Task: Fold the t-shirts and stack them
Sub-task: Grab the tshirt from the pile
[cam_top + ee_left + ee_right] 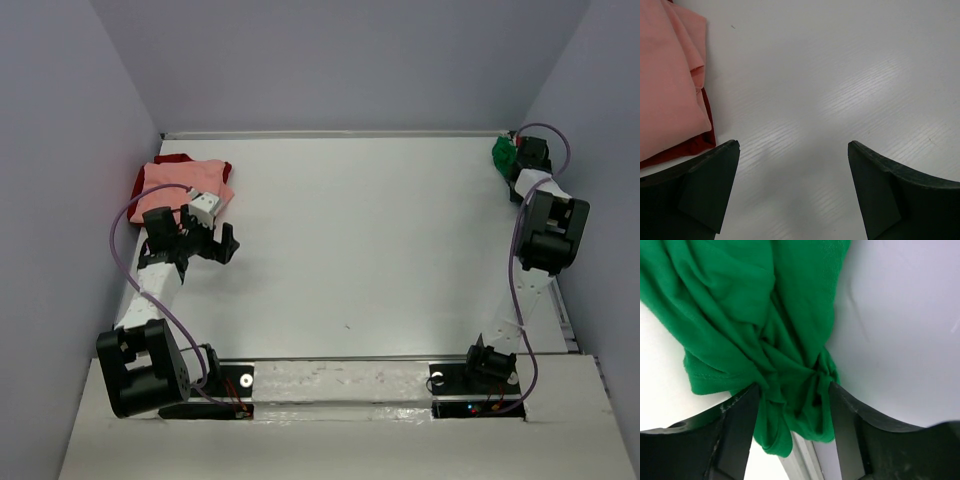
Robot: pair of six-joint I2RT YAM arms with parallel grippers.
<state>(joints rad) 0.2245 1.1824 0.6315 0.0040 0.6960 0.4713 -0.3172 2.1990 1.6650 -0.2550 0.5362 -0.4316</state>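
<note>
Green t-shirt (505, 153) sits bunched in the far right corner of the table (380, 240); pink t-shirt (185, 183) lies folded on dark red t-shirt (143, 183) at far left. Left wrist: left gripper (794, 145) is spread wide over bare table, beside that stack. Right wrist: right gripper (792, 390) is closing on the green folds (creases run away from its fingers).
</note>
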